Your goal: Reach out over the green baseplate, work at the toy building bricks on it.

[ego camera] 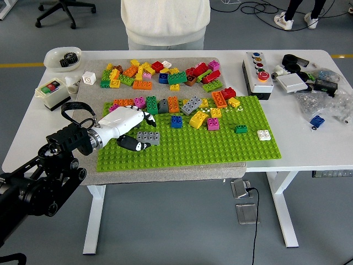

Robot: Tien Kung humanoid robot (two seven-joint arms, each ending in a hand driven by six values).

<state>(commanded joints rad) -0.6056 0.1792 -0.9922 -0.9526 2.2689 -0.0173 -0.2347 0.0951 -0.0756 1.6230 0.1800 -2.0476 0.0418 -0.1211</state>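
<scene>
The green baseplate [220, 146] lies on a grey mat at the table's middle. Several bricks stand along its far half, among them an orange one [173, 104], a blue one [176, 121], a yellow one [198, 120] and a white one [264, 134]. A grey brick [149, 138] sits near the plate's left end. My left hand [146, 132], white with black fingers, reaches in over that end. Its fingers [150, 118] are spread above the grey brick and its thumb [135, 145] lies along the brick's near left side. It grasps nothing.
A heap of loose bricks [160, 74] lies on the mat behind the plate. A person [165, 22] stands at the far side, hands out of view. A white bowl [62, 57] and a switch box [51, 91] sit left; a button box [259, 67] and clutter sit right.
</scene>
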